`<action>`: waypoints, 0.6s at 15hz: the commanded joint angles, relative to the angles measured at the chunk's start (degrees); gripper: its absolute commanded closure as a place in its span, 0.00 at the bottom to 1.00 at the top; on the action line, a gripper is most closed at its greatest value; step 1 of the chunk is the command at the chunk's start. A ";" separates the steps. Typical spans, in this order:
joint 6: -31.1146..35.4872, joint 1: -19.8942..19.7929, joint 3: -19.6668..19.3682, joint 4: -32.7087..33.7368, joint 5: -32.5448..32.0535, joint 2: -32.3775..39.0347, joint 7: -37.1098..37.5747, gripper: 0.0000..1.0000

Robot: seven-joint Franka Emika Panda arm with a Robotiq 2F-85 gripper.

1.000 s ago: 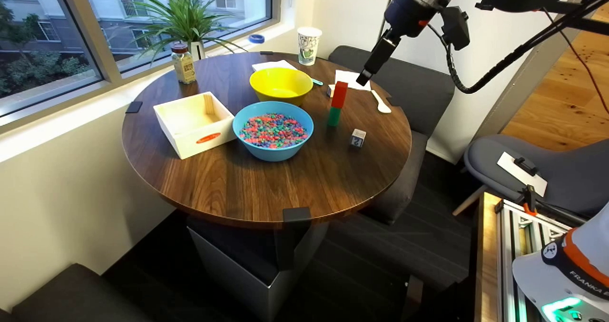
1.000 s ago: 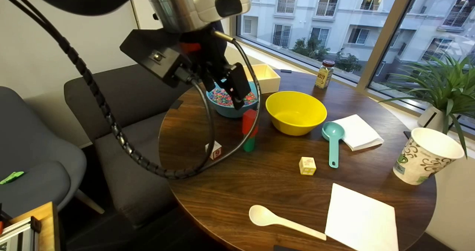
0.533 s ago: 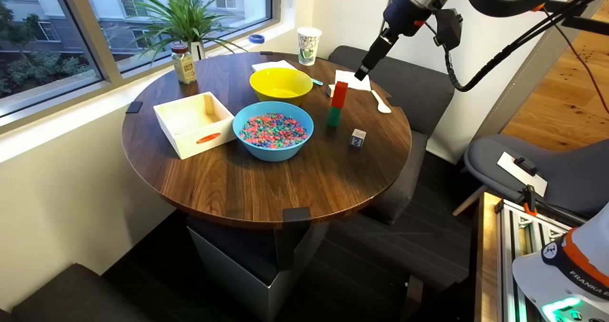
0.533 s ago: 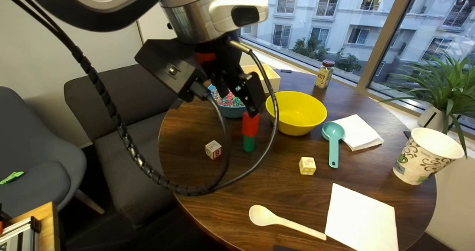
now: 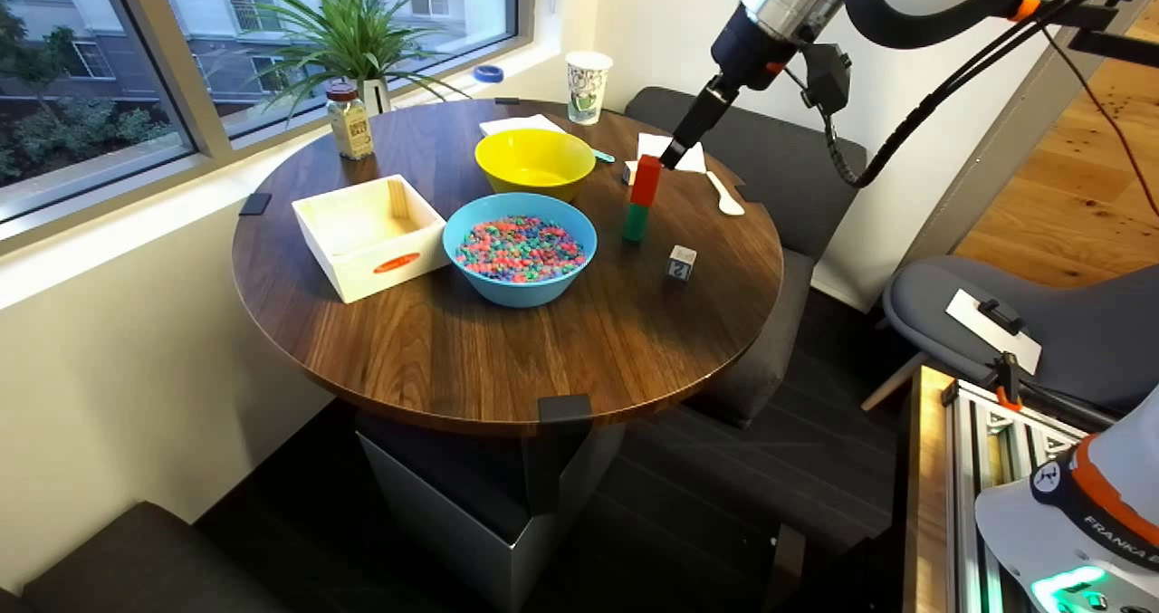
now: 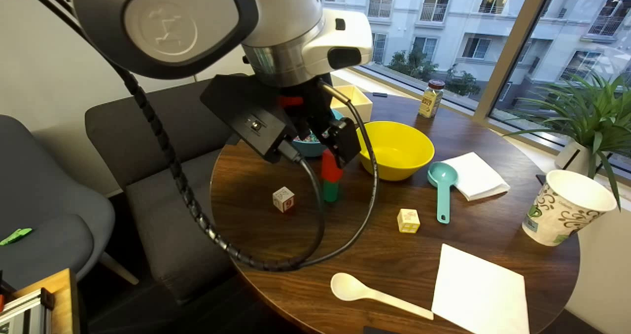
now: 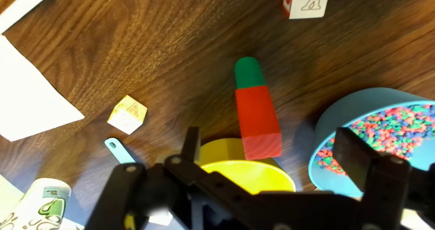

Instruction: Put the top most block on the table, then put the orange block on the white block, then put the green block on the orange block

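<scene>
Orange block (image 7: 258,120) stood upright on green block (image 7: 249,73), lined up with gap between fingers (image 7: 192,143) (parted, empty; depth unclear).

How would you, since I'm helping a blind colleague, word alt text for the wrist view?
A red-orange block stands on a green block on a wooden table, framed by the open gripper. A white block marked K lies top right, a yellowish block marked A at left; a blue bowl of coloured bits is at right, a yellow bowl bottom centre.
</scene>
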 commanded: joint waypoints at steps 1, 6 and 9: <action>1.54 0.84 -0.45 1.46 2.68 2.62 -2.92 0.00; 1.05 0.75 -0.25 3.30 4.02 5.00 -4.74 0.00; 0.85 0.60 -0.19 4.28 4.93 6.06 -6.18 0.14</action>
